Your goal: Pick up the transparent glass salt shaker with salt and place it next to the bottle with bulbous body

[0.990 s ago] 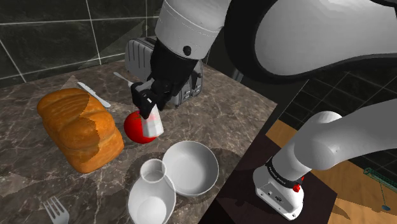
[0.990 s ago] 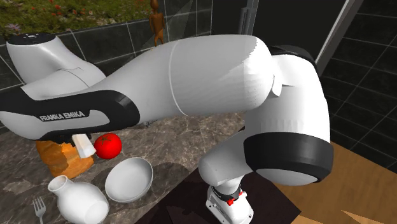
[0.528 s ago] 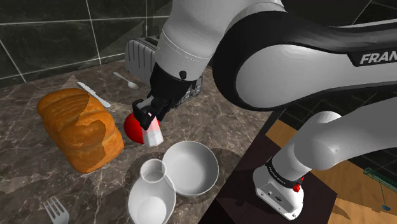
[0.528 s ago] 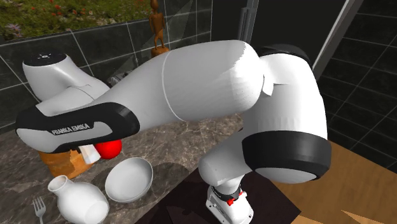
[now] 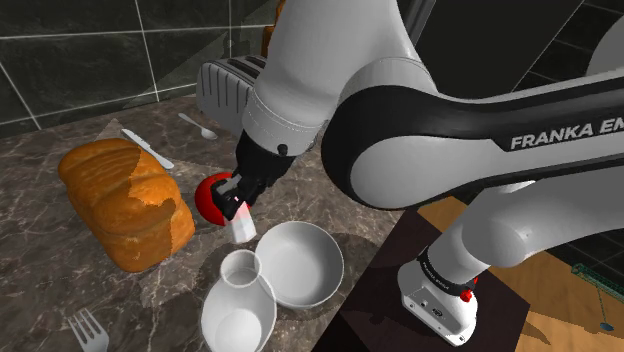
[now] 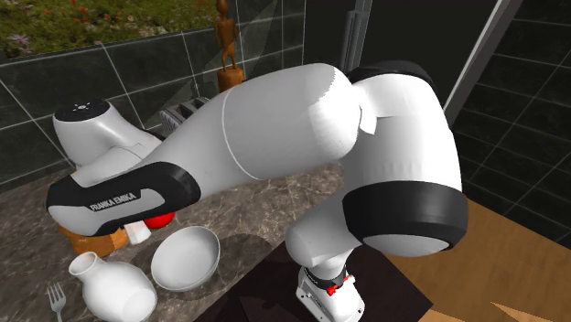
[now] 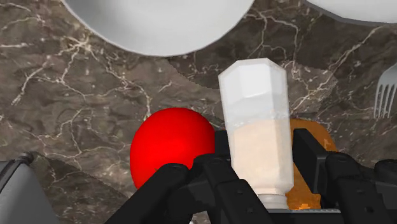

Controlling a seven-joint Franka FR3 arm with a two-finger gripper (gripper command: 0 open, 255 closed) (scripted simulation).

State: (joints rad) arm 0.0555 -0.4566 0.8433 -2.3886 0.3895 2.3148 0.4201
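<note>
The claw [image 5: 240, 190] is seen clamped on the salt shaker [image 7: 254, 121], which is gripped between both fingers and appears to be clear of the marble counter [image 7: 76, 114]. A tomato [image 7: 172, 149] lies just beside the claw. The pick-up is judged done. The carry to the white bottle [image 5: 238, 310], ahead of the claw beside the bowl [image 5: 300, 262], and the release are left.

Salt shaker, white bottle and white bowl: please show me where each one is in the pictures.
salt shaker [image 7: 257, 127], wrist view, on the middle of its clear body.
white bottle [image 5: 238, 318], shoulder view, on its round body.
white bowl [image 5: 300, 265], shoulder view, on its inner surface.
</note>
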